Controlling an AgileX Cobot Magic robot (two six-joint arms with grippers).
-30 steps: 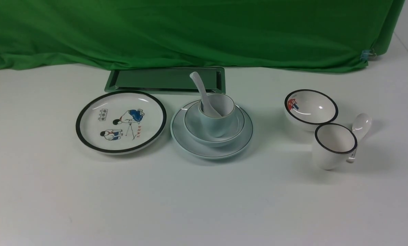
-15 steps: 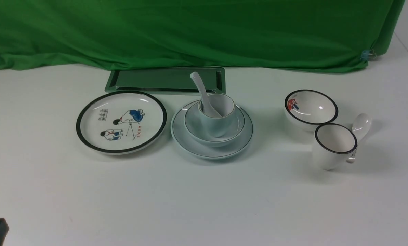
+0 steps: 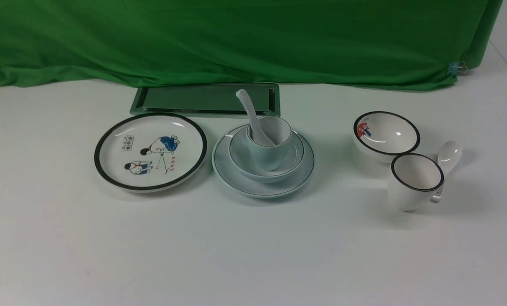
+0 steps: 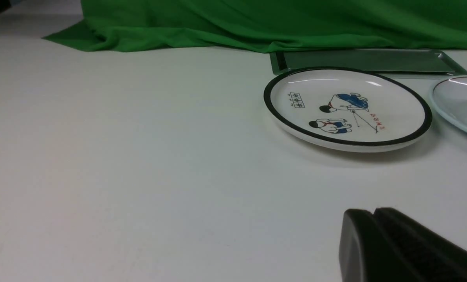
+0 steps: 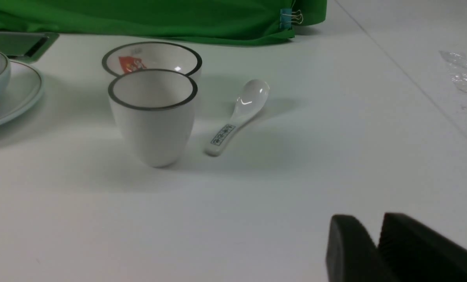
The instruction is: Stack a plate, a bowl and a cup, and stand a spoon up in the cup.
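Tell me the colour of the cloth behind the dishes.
The cloth is plain green, clearest in the front view.

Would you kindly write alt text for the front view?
At centre, a spoon stands in a cup, nested in a bowl on a plate. A cartoon plate sits left; a black-rimmed bowl, black-rimmed cup and labelled spoon right.
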